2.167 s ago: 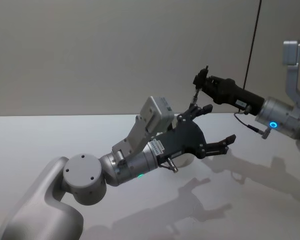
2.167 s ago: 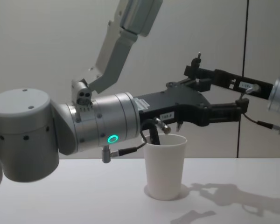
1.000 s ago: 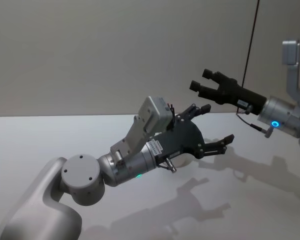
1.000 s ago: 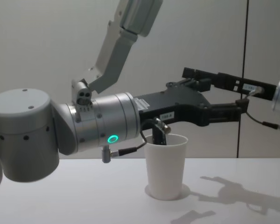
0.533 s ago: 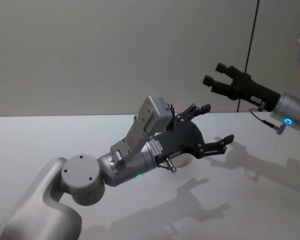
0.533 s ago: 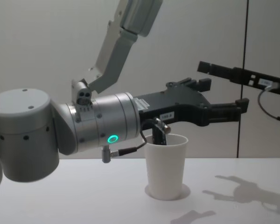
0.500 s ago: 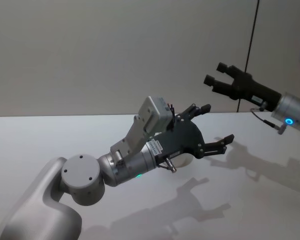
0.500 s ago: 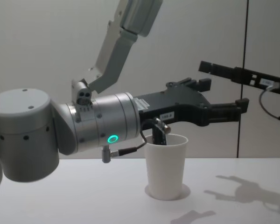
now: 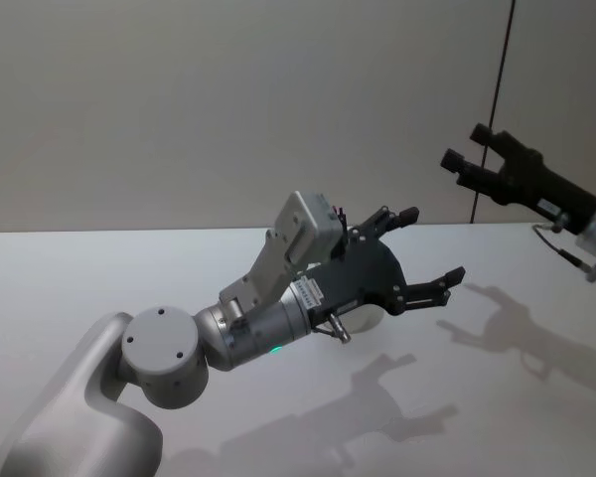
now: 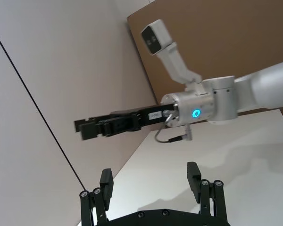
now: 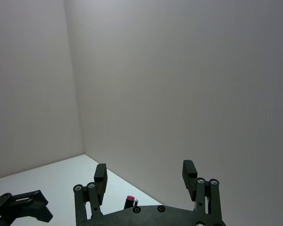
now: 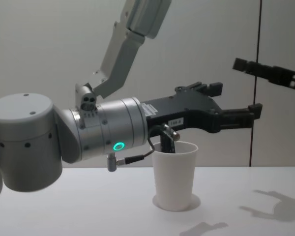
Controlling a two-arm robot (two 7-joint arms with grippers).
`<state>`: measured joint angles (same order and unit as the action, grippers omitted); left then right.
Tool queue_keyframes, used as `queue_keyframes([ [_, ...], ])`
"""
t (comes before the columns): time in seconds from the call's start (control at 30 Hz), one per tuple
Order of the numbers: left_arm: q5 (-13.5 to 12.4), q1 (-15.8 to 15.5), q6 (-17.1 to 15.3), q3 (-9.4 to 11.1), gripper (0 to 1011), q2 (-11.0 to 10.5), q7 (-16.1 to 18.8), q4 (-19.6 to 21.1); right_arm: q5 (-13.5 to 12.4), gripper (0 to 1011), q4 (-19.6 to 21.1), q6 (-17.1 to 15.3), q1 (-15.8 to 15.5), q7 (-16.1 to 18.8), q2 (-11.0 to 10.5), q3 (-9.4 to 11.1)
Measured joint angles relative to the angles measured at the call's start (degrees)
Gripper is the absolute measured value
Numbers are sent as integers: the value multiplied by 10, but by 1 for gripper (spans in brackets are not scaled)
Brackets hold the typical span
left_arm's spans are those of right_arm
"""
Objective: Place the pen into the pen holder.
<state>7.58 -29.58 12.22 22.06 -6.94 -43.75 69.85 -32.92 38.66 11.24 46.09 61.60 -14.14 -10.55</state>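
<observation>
Progress: pen is already standing in the cup, so the placing looks done; what seems left is for both arms to clear away.

Pen: a dark shaft is leaning against the cup's near-left rim, its top rising well above the rim. It is sitting behind the left jaws, closer to that arm's wrist than to the fingertips, and well apart from the right jaws. Nothing is gripping it.

Cup: a plain white tapered paper cup with a rolled rim is standing upright on the white table, directly under the left gripper's palm. In the head view the arm is covering most of it.

Left gripper: its jaws are spread wide with nothing between them, hanging just above the cup and reaching past it. The wrist view is showing both fingertips apart, with bare table between them.

Right gripper: its jaws are parted and holding nothing, hanging high and well off to the right of the cup, its shadow lying on the table below.

Risk: the left palm is sitting close beside the pen, so a careless lift could tip the cup.
</observation>
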Motion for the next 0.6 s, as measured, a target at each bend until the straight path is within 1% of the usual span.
queue_keyframes([
  [0.07, 0, 0, 0, 0, 1000, 0, 0, 0, -2, 1002, 31, -9, -19, -14, -6, 3],
  [0.1, 0, 0, 0, 0, 1000, 0, 0, 0, -4, 1002, 65, -17, -40, -26, -13, 7],
  [0.17, 0, 0, 0, 0, 1000, 0, 0, 0, -6, 1002, 93, -23, -58, -38, -18, 11],
  [0.2, 0, 0, 0, 0, 1000, 0, 0, 0, -9, 1001, 123, -31, -78, -52, -24, 14],
  [0.23, 0, 0, 0, 0, 1000, 0, 0, 0, -10, 1002, 136, -35, -86, -57, -27, 16],
  [0.27, 0, 0, 0, 0, 1000, 0, 0, 0, -11, 1002, 160, -40, -102, -71, -32, 19],
  [0.3, 0, 0, 0, 0, 1000, 0, 0, 0, -11, 1002, 160, -40, -102, -71, -32, 19],
  [0.33, 0, 0, 0, 0, 1000, 0, 0, 0, -13, 1001, 186, -45, -120, -82, -38, 22],
  [0.4, 0, 0, 0, 0, 1000, 0, 0, 0, -14, 1001, 207, -50, -135, -93, -42, 25],
  [0.43, 0, 0, 0, 0, 1000, 0, 0, 0, -15, 1002, 226, -54, -149, -106, -47, 27],
  [0.47, 0, 0, 0, 0, 1000, 0, 0, 0, -16, 1002, 239, -56, -158, -111, -50, 29],
  [0.53, 0, 0, 0, 0, 1000, 0, 0, 0, -17, 1001, 256, -59, -171, -121, -54, 31],
  [0.57, 0, 0, 0, 0, 1000, 0, 0, 0, -17, 1001, 273, -63, -183, -133, -58, 34],
  [0.6, 0, 0, 0, 0, 1000, 0, 0, 0, -18, 1001, 283, -65, -191, -138, -61, 35],
])
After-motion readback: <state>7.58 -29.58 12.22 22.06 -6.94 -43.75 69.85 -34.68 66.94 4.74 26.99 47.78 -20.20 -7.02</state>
